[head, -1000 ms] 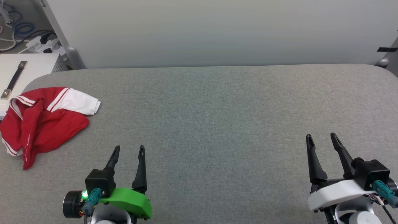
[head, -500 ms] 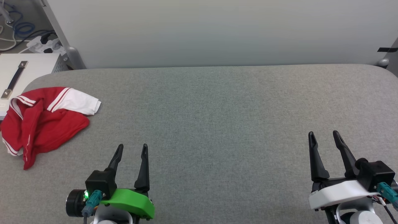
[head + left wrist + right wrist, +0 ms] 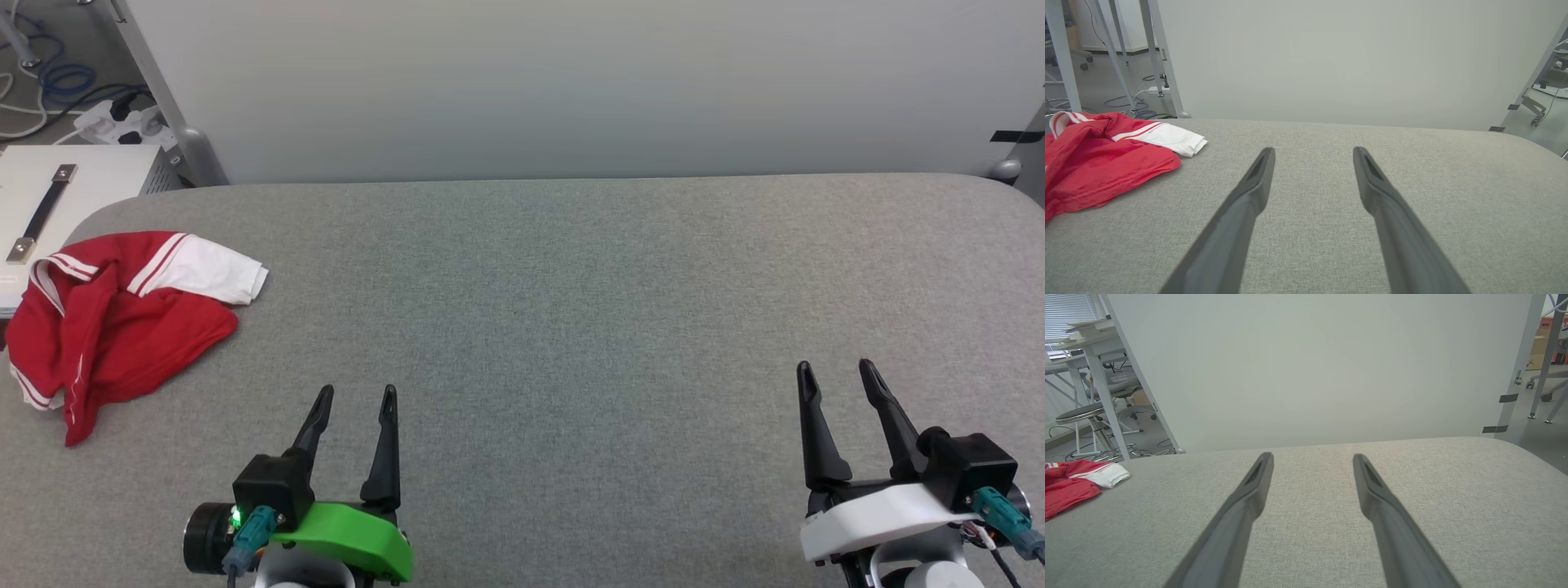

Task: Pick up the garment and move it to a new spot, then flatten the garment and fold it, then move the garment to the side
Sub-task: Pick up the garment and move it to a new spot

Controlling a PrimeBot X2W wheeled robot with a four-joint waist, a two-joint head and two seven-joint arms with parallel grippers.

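The garment point(image 3: 114, 327) lies crumpled at the far left of the grey table point(image 3: 571, 310), red with a white sleeve and striped trim; its lettering is hidden in the folds. In the left wrist view the garment point(image 3: 1098, 163) sits to the left of my fingers, apart from them. It also appears small at the left edge of the right wrist view as a red and white garment point(image 3: 1073, 484). My left gripper point(image 3: 357, 394) stands open near the front edge, right of the garment, holding nothing. My right gripper point(image 3: 834, 369) is open at the lower right, empty.
A white case with a black handle point(image 3: 41, 212) sits beyond the table's left end, with cables and a power strip point(image 3: 122, 122) on the floor behind. A pale wall panel point(image 3: 571, 82) runs along the table's far edge. Metal frame legs point(image 3: 1114, 53) stand at the left.
The left gripper has crept a little to the right. The right gripper rose slightly, then dropped back. The picture has shifted down a touch. The garment has not moved.
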